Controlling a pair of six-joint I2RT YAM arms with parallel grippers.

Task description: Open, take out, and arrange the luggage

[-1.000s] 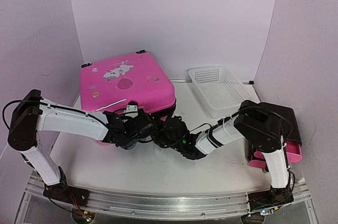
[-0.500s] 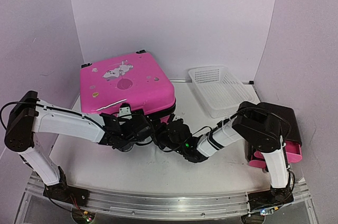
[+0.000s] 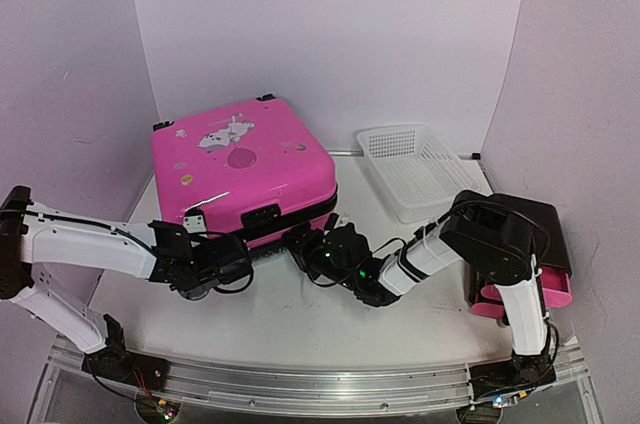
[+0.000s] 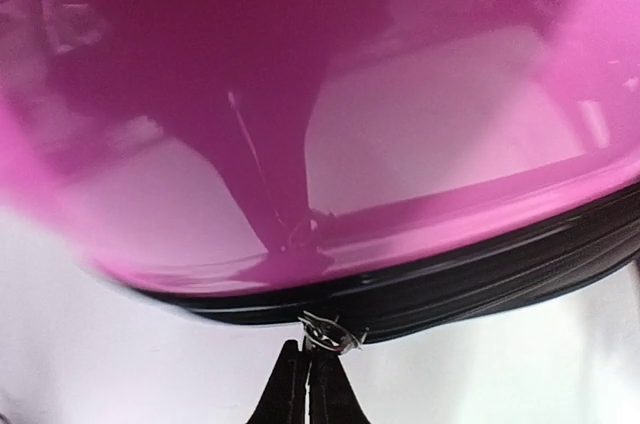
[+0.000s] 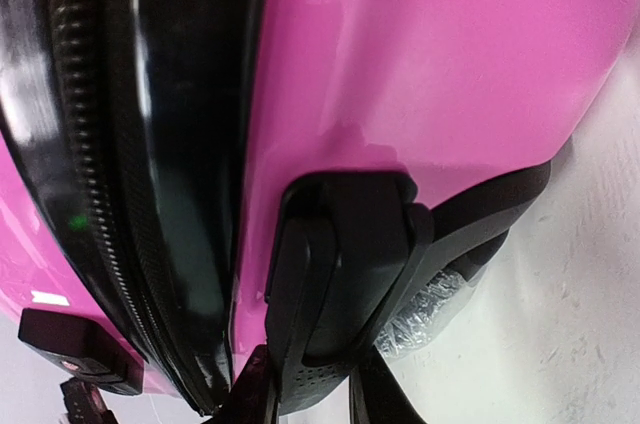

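Luggage [image 3: 245, 169]: outstretched left claw [image 4: 307, 364] pinches zipper pull [image 4: 325, 332] (right claw [image 5: 312, 369] clamps carry handle [image 5: 345, 264]).

- Basket [image 3: 418, 170]: white mesh plastic, rectangular, open at the top, set at a slant.
- Table [image 3: 290, 329]: white top under the basket, running on to its left and nearer side.
- Cabinet [image 3: 548, 234]: small and black, to the near right of the basket and apart from it, with pink drawers showing at its near end.
- Walls [image 3: 330, 34]: 3 pale lilac panels, 1 behind the basket, 1 just right of it, 1 well to its left.
- Rail [image 3: 320, 385]: bare metal, well nearer than the basket.
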